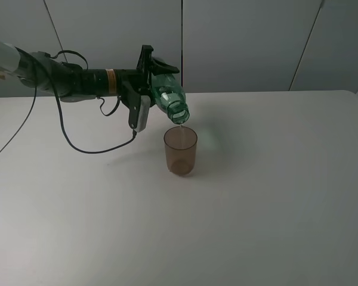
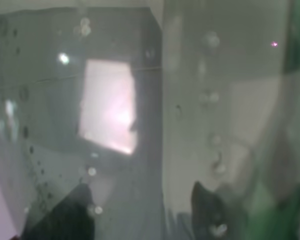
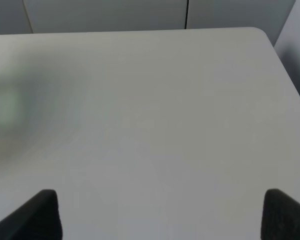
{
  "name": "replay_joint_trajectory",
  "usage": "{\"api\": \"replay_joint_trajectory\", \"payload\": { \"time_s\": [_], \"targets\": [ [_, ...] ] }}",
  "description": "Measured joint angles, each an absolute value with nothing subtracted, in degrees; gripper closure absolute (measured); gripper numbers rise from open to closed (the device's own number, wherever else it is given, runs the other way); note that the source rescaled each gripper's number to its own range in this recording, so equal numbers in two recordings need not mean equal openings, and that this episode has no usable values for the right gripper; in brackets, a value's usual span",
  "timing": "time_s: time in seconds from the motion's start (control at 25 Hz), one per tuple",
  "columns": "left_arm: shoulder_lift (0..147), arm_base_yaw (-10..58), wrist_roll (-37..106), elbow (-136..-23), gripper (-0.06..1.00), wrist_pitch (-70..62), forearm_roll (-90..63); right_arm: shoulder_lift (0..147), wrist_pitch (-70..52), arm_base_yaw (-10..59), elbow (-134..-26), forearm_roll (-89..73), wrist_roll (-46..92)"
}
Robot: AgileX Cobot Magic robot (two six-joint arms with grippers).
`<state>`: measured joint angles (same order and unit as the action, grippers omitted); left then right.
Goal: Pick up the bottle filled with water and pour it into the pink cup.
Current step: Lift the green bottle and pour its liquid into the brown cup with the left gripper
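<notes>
**Bottle tipped over the pink cup, water running in**

The left pincer (image 1: 150, 83) is closed around the body of the bottle (image 1: 170, 98) and holds it in the air above the pink cup (image 1: 180, 152), a little toward the arm's side of it. The bottle is tilted neck-down, with its open mouth directly over the cup's rim. That is why a thin stream of water (image 1: 180, 126) falls straight into the cup rather than onto the worktop (image 1: 274, 196). The grip sits on the wide body, away from the neck, which leaves the mouth clear for pouring.

The cup stands upright on the worktop, untouched by either arm, with liquid showing in its lower part. In the left wrist view the bottle's wet wall (image 2: 140, 125) fills nearly everything, which fits such a close hold.

The right pincer (image 3: 162, 220) has its jaws wide apart with nothing between them, over bare worktop well away from the cup. I judge the pour to be under way but not finished.
</notes>
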<state>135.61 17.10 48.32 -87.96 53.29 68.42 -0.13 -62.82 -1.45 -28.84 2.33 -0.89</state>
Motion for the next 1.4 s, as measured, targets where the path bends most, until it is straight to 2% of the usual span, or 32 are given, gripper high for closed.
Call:
{"api": "replay_joint_trajectory", "payload": {
  "time_s": [1.4],
  "targets": [
    [134.0, 17.1, 50.1, -88.1, 0.94, 52.1, 69.8, -0.1, -62.8, -1.5, -28.8, 2.3, -0.9]
  ]
}}
